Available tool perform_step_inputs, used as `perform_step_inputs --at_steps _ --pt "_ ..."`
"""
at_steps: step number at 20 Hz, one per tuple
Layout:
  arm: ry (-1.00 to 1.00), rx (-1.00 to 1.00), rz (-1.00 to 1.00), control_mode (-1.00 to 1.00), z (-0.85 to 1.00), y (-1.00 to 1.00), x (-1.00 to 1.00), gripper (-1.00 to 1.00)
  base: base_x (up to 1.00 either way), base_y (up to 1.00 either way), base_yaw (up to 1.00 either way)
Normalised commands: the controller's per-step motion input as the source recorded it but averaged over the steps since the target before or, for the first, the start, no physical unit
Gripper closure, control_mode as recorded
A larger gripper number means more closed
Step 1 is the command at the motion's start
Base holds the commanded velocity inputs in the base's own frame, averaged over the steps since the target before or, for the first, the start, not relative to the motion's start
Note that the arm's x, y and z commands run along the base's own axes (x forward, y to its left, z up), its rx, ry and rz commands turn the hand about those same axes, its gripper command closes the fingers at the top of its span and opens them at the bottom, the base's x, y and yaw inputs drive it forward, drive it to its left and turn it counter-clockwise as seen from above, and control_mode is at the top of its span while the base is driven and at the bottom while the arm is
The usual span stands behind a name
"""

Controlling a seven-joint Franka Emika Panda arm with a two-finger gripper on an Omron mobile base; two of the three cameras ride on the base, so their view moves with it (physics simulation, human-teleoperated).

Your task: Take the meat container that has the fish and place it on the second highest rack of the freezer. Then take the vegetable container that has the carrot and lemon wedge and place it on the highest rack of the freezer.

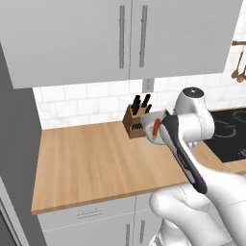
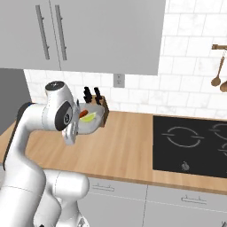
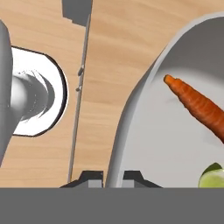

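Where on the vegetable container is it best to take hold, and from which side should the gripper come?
Probably the rim, as now: in the hand view the gripper is shut on the thick edge of the vegetable container, one finger outside the wall, one inside. The tub is shallow and wide, so only the rim fits between the jaws. Coming from this edge keeps the fingers away from the carrot and lemon wedge.

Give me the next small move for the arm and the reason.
Probably carry it level toward the freezer. The gripper is shut on the rim of the vegetable container, which is held up above the wooden counter with the carrot and lemon wedge inside. Tilting could spill them.
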Motion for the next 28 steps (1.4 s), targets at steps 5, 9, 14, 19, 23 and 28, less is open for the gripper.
perform_step_inputs --at_steps 5,9,14,19,23,28 --pt "0.0 0.01 0.0 -1.0 0.04 0.01 -0.59 1.0 0.0 0.0 0.0" --pt "-0.01 0.0 0.04 -1.0 0.0 0.16 -0.58 1.0 0.0 0.0 0.0" --pt "-0.06 0.0 0.12 -1.0 0.09 0.11 -0.4 1.0 0.0 0.0 0.0" --pt "-0.02 0.0 0.04 -1.0 0.0 0.01 -0.11 1.0 0.0 0.0 0.0" --pt "0.0 0.0 0.0 -1.0 0.0 0.0 -0.12 1.0 0.0 0.0 0.0" --pt "0.0 0.0 0.0 1.0 0.0 0.0 0.0 1.0 -0.92 -0.22 0.18"
